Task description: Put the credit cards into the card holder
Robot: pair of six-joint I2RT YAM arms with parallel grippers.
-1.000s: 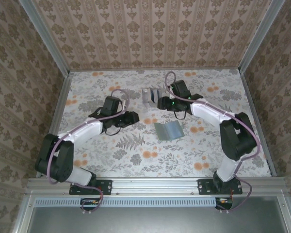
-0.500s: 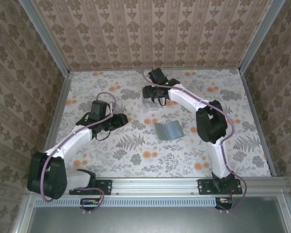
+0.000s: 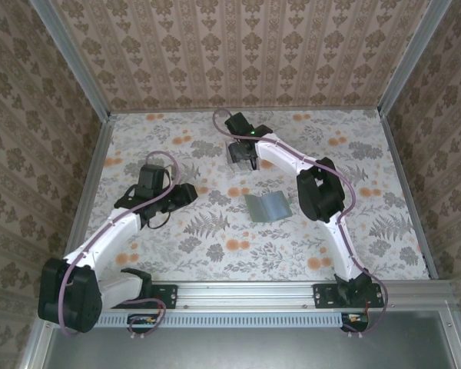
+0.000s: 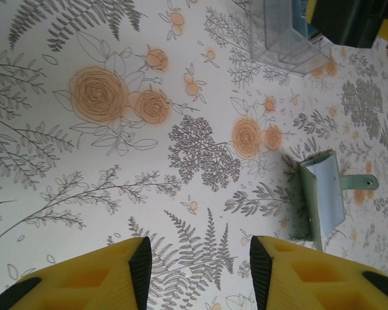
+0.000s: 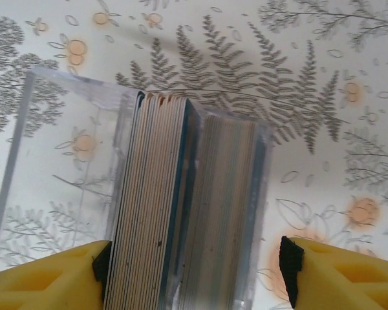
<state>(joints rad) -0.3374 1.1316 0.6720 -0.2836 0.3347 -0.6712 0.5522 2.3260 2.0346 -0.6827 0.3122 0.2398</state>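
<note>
From above, the left gripper sits low over the table, left of the wallet, which lies half open mid-table. The right gripper is further back.

Left wrist cam: jaws moderately apart, nothing between them but tablecloth.

Right wrist cam: jaws spread wide, straddling the cards stacked on edge in a clear stand. Not clamped on them, there's a gap on the right side.

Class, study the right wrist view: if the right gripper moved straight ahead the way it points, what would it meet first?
Most likely the credit cards, standing on edge in the clear stand, straight ahead of the open right gripper; exact depth is hard to judge.
</note>
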